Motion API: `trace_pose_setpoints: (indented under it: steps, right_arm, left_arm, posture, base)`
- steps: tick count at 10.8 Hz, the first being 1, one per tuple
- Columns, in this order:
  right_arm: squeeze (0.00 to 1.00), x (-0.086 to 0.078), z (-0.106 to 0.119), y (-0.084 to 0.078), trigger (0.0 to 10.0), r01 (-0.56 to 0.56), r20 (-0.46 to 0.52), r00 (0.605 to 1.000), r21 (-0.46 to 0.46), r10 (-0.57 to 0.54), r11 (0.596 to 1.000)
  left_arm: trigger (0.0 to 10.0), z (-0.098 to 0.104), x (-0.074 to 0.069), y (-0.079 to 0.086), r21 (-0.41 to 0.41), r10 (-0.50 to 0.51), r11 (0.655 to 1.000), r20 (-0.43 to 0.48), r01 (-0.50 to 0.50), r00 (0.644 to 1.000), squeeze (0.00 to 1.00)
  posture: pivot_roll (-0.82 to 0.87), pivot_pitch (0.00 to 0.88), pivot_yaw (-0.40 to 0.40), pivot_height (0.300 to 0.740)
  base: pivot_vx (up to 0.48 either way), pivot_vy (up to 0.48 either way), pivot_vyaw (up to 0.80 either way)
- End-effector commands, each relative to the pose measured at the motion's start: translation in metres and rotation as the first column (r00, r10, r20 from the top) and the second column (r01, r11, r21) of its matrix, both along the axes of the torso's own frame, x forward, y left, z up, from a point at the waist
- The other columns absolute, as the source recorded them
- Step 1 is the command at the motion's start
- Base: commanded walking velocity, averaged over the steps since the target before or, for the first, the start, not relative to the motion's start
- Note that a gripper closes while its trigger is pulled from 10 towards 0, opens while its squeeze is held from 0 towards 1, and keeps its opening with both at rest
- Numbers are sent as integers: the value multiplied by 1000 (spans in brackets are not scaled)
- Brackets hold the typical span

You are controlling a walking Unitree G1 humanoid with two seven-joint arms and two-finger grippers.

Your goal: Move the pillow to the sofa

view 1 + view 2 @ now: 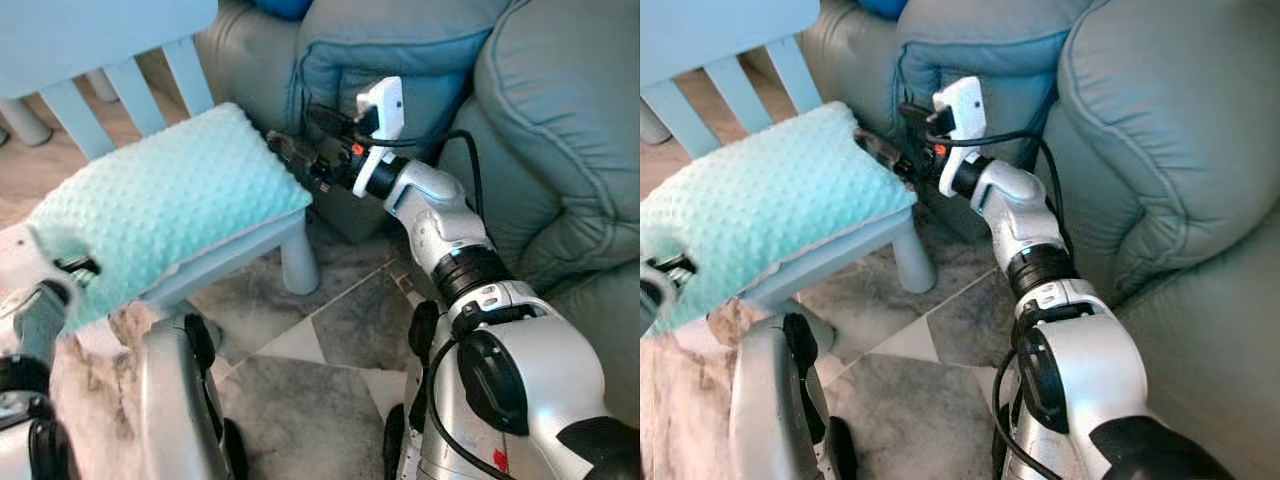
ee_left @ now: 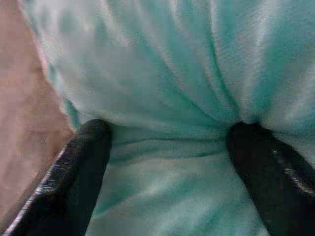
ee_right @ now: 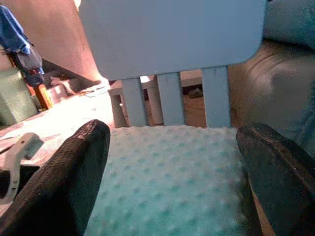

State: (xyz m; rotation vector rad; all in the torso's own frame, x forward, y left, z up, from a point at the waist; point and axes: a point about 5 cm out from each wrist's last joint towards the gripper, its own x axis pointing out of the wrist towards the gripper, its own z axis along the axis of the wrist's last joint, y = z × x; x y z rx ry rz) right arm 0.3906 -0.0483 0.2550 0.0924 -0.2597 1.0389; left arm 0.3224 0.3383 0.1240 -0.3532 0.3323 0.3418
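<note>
- So the pillow (image 1: 165, 205), a mint bumpy one, lies flat on the seat of a small pale-blue chair (image 1: 235, 262). It covers pretty much the whole seat, and the slatted backrest stands behind it.
- Left gripper (image 2: 167, 142) is at the near corner of the pillow. In its wrist view the two black fingers (image 2: 78, 167) are spread with fabric bunched up and puckered between them, so it looks pushed into the cushion. I'd call it a pinch on the pillow, though how firm the hold is I can't say.
- Right gripper (image 1: 292, 152) is at the far edge, the side toward the sofa. Its fingers (image 3: 74, 182) are spread wide with the pillow edge sitting beside them, not clamped on anything yet.
- My read: this is the grasp step, a two-handed pickup half set up. Pillow hasn't left the chair.
- Next move probably calls for the right fingers to close on that edge, then both arms lift together so the pillow clears the seat without snagging the backrest.
- Sofa (image 1: 560, 140), grey-blue and puffy, is right behind and beside the chair, so the carry looks short.
- Floor is grey tile (image 1: 320, 400).
</note>
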Motion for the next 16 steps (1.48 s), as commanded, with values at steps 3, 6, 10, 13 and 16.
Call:
trace_pose_setpoints:
  steps: [3, 6, 10, 13, 16]
  right_arm:
    - [0, -5, -11, 2, 10000, -37, 31, 999, -74, 39, 997]
    - [0, -3, -14, -9, 10000, -28, 18, 999, -71, 29, 997]
    - [0, 2, -6, 2, 10000, -77, -147, 985, 112, 93, 991]
    - [0, -7, -18, 37, 10000, -154, -233, 956, 120, 178, 981]
    - [0, -19, -46, 63, 10000, -125, -262, 957, 16, 125, 992]
  left_arm:
    - [0, -13, -1, -17, -160, -126, 980, -24, 121, 992, 0]
    - [0, -6, -4, -9, -114, -135, 984, 20, 136, 991, 0]
    - [0, 10, 4, -12, 107, -225, 971, 76, 216, 971, 0]
    - [0, 22, 8, -15, 163, -264, 957, 151, 240, 952, 0]
    - [0, 37, 14, -25, 181, -317, 942, 218, 281, 923, 0]
  posture:
    - [-12, 270, 9, 359]
    - [-6, 257, 19, 359]
    - [28, 258, 31, 359]
    - [59, 267, 35, 359]
    - [83, 275, 37, 359]
  base:
    - [0, 0, 0]
    - [0, 0, 0]
    - [0, 0, 0]
    - [0, 0, 0]
    - [0, 0, 0]
